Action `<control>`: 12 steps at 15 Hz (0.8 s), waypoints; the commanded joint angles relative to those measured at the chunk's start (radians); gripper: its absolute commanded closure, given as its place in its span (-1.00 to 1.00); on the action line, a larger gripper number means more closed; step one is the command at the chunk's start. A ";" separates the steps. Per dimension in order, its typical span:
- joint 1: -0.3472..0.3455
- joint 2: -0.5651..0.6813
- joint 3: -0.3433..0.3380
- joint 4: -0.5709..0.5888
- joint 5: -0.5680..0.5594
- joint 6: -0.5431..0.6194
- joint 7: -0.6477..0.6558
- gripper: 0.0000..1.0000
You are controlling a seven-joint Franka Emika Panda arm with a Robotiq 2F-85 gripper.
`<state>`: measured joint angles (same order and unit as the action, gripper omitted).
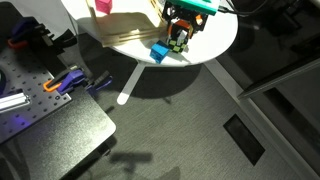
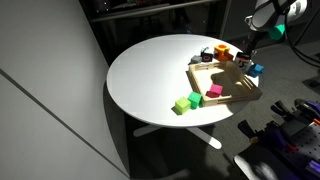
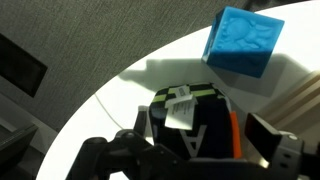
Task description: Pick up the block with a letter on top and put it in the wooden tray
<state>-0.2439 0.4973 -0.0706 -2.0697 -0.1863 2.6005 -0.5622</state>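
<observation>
The block with a letter on top is dark with green stripes, an orange side, a pale "A" and a white tag. It sits on the round white table between my fingers. My gripper straddles it, with a narrow gap showing at the right finger. In both exterior views my gripper is low over the block, near the table's edge. The plain blue cube lies close beside it. The wooden tray lies next to them.
A pink cube lies in the tray and two green cubes sit at its corner. Several more blocks stand behind the tray. The table edge is right by the gripper, and clamps and tools lie on a bench below.
</observation>
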 commanded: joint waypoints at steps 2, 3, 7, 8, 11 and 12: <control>-0.051 0.051 0.043 0.058 0.028 -0.008 -0.061 -1.00; -0.055 0.061 0.047 0.066 0.028 -0.011 -0.065 -1.00; -0.058 0.070 0.058 0.082 0.034 -0.042 -0.065 -0.12; -0.053 0.062 0.056 0.081 0.031 -0.051 -0.058 0.00; -0.029 0.024 0.047 0.060 0.014 -0.069 -0.029 0.41; -0.019 0.008 0.043 0.049 0.010 -0.073 -0.018 0.57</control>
<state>-0.2792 0.5491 -0.0265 -2.0106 -0.1802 2.5685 -0.5930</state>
